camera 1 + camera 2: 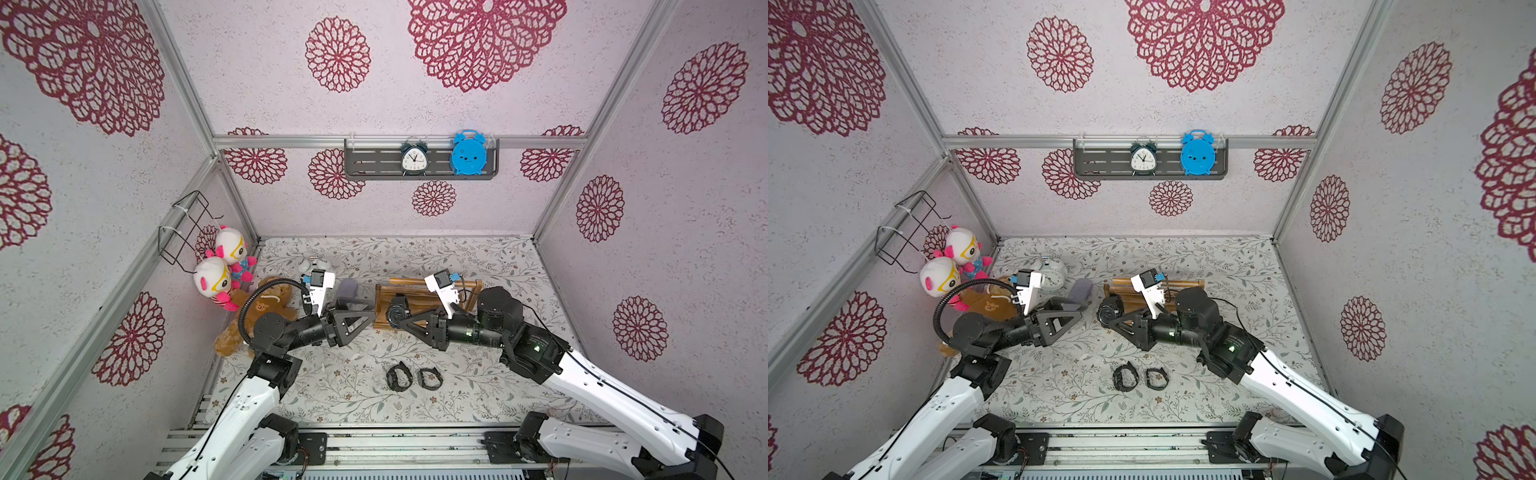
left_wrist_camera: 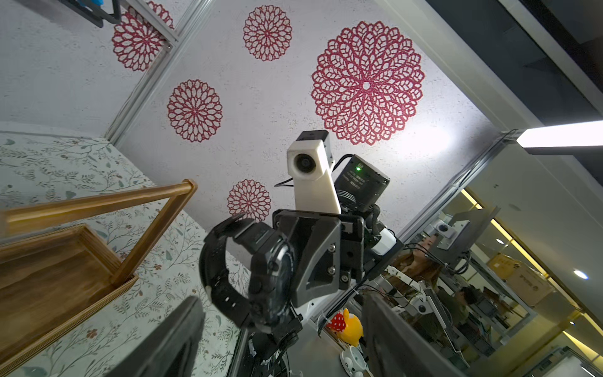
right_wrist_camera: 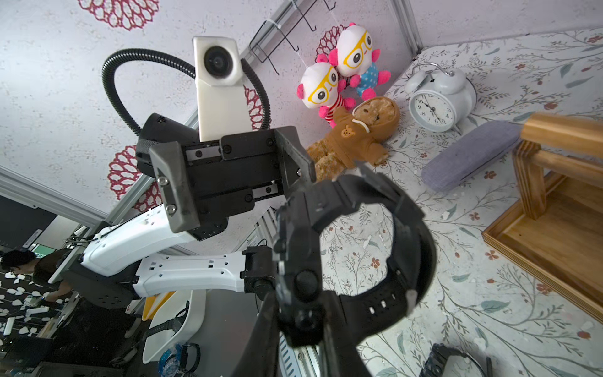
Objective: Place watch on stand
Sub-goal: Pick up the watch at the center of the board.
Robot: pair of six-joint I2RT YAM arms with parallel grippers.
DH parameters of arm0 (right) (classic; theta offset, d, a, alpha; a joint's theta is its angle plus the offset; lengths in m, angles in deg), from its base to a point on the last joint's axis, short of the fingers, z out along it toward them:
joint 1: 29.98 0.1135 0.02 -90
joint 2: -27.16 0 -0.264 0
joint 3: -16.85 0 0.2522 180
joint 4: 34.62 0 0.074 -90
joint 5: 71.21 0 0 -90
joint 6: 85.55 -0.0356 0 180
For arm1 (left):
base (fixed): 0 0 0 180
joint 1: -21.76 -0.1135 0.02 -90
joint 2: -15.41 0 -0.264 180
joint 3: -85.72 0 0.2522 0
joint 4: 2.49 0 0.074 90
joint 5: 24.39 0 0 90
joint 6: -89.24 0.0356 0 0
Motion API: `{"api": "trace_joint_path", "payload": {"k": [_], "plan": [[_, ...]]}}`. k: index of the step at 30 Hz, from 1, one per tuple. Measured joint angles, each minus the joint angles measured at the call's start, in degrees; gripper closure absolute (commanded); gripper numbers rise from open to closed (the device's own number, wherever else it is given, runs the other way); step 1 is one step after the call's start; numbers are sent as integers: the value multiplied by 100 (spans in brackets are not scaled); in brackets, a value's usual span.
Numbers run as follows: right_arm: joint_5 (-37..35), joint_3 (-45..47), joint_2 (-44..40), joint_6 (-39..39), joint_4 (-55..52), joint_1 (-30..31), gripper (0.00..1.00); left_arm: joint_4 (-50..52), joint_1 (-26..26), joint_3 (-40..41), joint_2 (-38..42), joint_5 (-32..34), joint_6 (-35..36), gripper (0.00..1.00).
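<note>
**Right tool holds watch beside stand**

Right tool is clamped on the case of a black watch. It holds the watch in the air just off the end of the stand, not on the bar yet. Left tool faces it, jaws apart and empty, one finger near the strap.

The watch looks light: hard chunky case, bendy strap closed in a loop. The case is the safe hold; the strap would likely flex.

Count:
- three watches: one held, bigger spare watch and slimmer spare watch on the table
- one stand
- two tools
</note>
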Motion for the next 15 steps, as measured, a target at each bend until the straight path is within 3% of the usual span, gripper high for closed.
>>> {"api": "trace_joint_path", "payload": {"k": [7, 12, 15], "plan": [[151, -142, 122, -2, 184, -33, 88, 256, 352, -155, 0, 4, 179, 28], [254, -260, 219, -2, 256, -42, 88, 428, 457, -192, -7, 55, 334, 41], [304, -278, 264, -4, 286, -42, 88, 527, 468, -245, -61, 94, 374, 43]]}}
